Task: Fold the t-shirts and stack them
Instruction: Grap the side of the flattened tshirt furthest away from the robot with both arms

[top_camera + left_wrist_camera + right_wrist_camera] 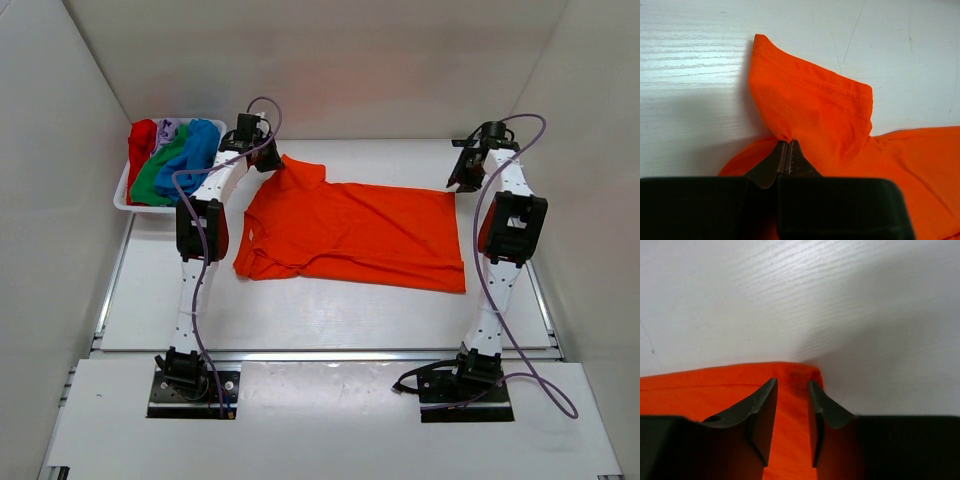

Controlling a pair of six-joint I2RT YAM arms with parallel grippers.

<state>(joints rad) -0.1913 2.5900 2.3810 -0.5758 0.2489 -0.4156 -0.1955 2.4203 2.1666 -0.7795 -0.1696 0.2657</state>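
Observation:
An orange t-shirt lies partly folded on the white table, collar end to the left. My left gripper is shut on a pinch of its far-left sleeve, which stands up in a peak; the jaws are closed tight with cloth bunched at the tips. My right gripper hovers at the shirt's far-right corner. Its jaws stand apart over that corner with the cloth lying flat beneath them. Red, lilac, green and blue t-shirts lie crumpled in a heap at the far left.
A white tray at the far left corner holds the heap of crumpled shirts. White walls close in the table on the left, back and right. Bare table surface lies between the orange shirt and the arm bases.

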